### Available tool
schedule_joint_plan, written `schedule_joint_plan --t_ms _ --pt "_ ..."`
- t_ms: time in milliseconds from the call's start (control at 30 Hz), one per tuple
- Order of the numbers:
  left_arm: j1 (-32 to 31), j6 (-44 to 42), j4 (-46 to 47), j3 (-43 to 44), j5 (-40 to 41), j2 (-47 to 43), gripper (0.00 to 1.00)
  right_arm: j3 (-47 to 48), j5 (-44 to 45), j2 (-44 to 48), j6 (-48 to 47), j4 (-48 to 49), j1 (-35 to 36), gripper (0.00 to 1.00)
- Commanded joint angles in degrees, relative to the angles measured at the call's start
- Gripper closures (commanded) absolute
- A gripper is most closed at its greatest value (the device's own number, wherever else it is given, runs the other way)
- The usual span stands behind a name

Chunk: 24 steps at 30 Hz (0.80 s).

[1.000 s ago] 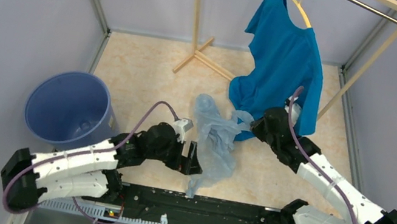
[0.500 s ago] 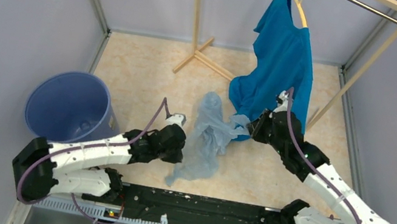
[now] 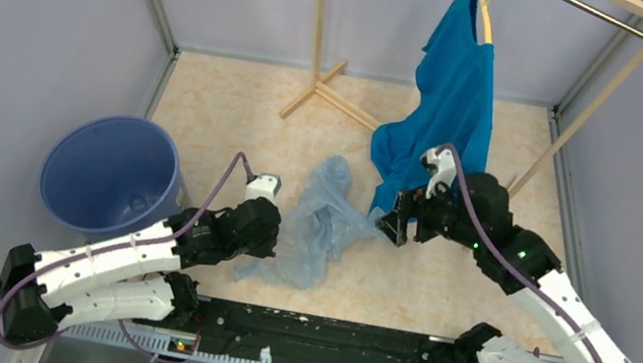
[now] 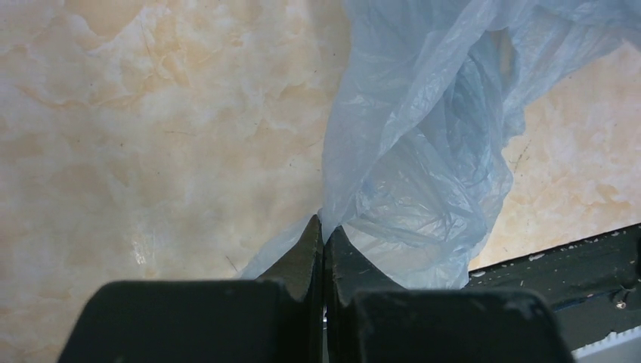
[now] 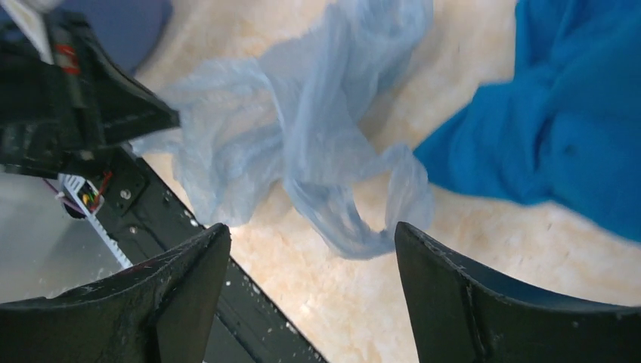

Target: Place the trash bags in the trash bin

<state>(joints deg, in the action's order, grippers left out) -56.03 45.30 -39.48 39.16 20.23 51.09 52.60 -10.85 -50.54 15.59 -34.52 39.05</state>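
The trash bag (image 3: 318,226) is a thin, crumpled, pale blue-grey sheet lying on the tabletop between the two arms. My left gripper (image 3: 272,249) is shut on the bag's left edge; in the left wrist view the fingertips (image 4: 323,227) pinch the plastic (image 4: 423,151), which spreads up and to the right. My right gripper (image 3: 390,222) is open just right of the bag. In its wrist view the jaws (image 5: 311,231) stand wide apart, and a loop of the bag (image 5: 355,219) lies just beyond them, ungripped. The round blue trash bin (image 3: 109,172) stands upright at the left, apart from the bag.
A bright blue T-shirt (image 3: 452,95) hangs on a hanger from the wooden rack (image 3: 324,32) behind the right gripper, its hem close to that wrist (image 5: 559,113). The black base rail (image 3: 321,331) runs along the near edge. Grey walls enclose the table.
The left gripper shut on the bag's left edge. The right gripper opened and let the bag go, and the bag sagged down and left onto the table. The T-shirt swung narrower.
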Motion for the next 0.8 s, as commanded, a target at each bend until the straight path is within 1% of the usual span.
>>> schedule_joint_plan --t_ms 0,33,100,233,333,433,533,667,767 --pt "-0.04 -0.36 0.23 0.14 -0.36 -3.12 1.0 8.79 -4.09 -1.8 -12.6 3.14 1.74 0.2" --pt "-0.04 -0.19 0.41 -0.04 -0.46 -3.57 1.0 8.17 -4.62 -2.14 -14.73 4.67 2.82 0.2" --pt "-0.03 0.37 0.1 -0.57 -0.02 -4.37 1.0 7.12 -0.82 -3.62 -18.16 6.71 6.51 0.19" --pt "-0.04 1.16 -0.67 -1.23 2.07 -5.65 1.0 5.38 4.54 -8.3 -21.61 5.26 11.4 0.2" --pt "0.02 0.46 -0.49 -1.44 2.96 -6.0 1.0 3.85 14.67 -10.87 -23.07 4.14 15.7 0.2" --pt "0.04 0.01 -0.22 -1.69 2.81 -5.96 1.0 2.86 21.23 -12.38 -24.42 3.75 17.01 0.2" --pt "0.07 -0.29 0.44 -2.07 1.73 -5.98 1.0 2.19 25.37 -13.01 -25.75 5.12 17.02 0.2" --pt "0.04 -0.64 0.68 -2.15 1.36 -6.84 1.0 -0.04 26.28 -13.93 -26.42 11.65 15.93 0.2" --pt "0.04 -1.11 1.3 -2.39 0.7 -7.55 1.0 -1.69 20.53 -14.13 -24.4 17.06 12.49 0.2"
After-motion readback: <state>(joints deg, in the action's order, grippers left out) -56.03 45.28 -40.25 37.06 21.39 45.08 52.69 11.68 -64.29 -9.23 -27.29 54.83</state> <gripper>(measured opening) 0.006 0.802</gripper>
